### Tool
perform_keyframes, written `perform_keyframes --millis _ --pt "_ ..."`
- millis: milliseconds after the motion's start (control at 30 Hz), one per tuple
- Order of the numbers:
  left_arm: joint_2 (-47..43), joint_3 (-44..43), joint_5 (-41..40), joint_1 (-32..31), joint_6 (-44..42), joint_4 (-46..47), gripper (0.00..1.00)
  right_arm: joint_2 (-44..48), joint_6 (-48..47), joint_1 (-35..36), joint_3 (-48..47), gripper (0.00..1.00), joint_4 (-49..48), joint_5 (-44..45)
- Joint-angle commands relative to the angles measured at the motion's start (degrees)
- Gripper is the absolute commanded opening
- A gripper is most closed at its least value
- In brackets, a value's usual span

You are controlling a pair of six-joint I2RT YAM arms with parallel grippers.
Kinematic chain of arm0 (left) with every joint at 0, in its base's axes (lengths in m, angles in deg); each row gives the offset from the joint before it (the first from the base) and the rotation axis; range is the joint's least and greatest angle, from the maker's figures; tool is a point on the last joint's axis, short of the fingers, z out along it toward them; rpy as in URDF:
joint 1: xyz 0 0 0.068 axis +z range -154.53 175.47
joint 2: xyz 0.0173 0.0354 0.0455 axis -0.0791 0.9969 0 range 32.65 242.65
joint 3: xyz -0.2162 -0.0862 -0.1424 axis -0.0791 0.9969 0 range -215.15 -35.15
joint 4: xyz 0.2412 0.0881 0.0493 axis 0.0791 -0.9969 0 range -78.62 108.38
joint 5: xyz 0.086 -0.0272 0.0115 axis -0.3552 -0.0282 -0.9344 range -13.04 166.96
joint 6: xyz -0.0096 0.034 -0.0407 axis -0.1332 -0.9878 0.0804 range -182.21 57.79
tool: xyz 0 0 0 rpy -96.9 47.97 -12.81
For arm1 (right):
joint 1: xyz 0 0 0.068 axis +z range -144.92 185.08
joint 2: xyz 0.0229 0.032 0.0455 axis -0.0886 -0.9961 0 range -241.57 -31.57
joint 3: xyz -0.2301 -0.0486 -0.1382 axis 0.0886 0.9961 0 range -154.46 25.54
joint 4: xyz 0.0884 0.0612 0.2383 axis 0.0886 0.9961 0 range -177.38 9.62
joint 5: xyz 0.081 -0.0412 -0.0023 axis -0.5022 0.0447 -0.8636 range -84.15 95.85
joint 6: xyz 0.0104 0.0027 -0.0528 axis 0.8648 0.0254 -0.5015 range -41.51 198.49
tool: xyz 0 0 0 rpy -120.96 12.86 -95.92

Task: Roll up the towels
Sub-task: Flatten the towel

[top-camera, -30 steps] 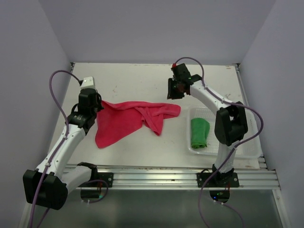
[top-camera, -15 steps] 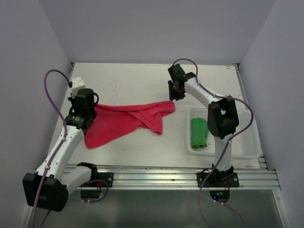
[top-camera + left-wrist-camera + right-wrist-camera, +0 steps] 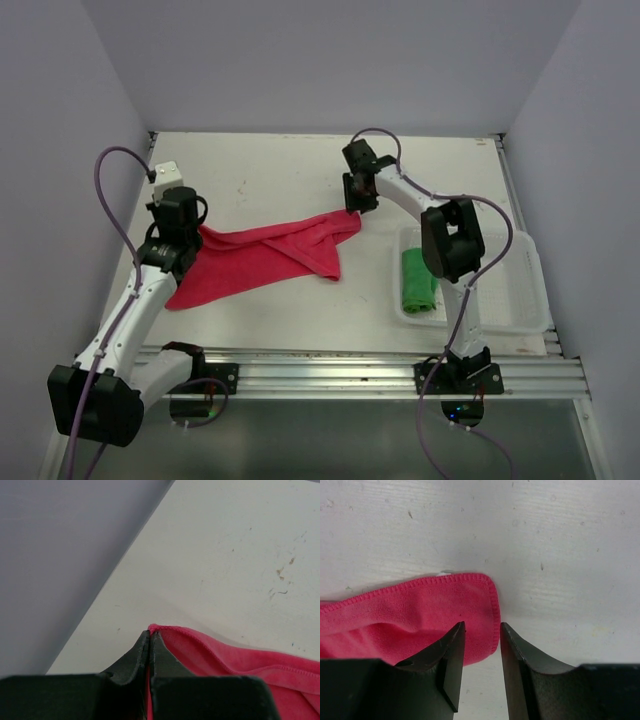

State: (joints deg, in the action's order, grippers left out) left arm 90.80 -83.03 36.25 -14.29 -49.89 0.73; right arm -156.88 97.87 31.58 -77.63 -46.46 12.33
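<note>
Nearest me, behind my right tool (image 3: 482,626), the green towel (image 3: 420,280) lies in the basket (image 3: 525,300). My left tool (image 3: 150,636) is clamped on a corner of the pink towel (image 3: 260,255). Farther out, my right tool stands apart over its other corner.

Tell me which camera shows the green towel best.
The top external view: the green towel lies bunched inside the clear basket. Neither wrist view shows it; both see only the pink towel and table.
</note>
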Motion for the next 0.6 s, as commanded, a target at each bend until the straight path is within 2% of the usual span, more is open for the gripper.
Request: perform_keyframes --millis 0,567 --pt "0.74 0.42 3.00 0.35 -0.89 3.41 0.00 -2.21 -1.27 -0.13 -3.61 0.38 -2.43 -1.12" --pt "2.49 0.15 6.25 0.35 -1.59 4.20 0.00 -6.52 -5.49 -0.05 -2.21 0.39 -6.91 1.25"
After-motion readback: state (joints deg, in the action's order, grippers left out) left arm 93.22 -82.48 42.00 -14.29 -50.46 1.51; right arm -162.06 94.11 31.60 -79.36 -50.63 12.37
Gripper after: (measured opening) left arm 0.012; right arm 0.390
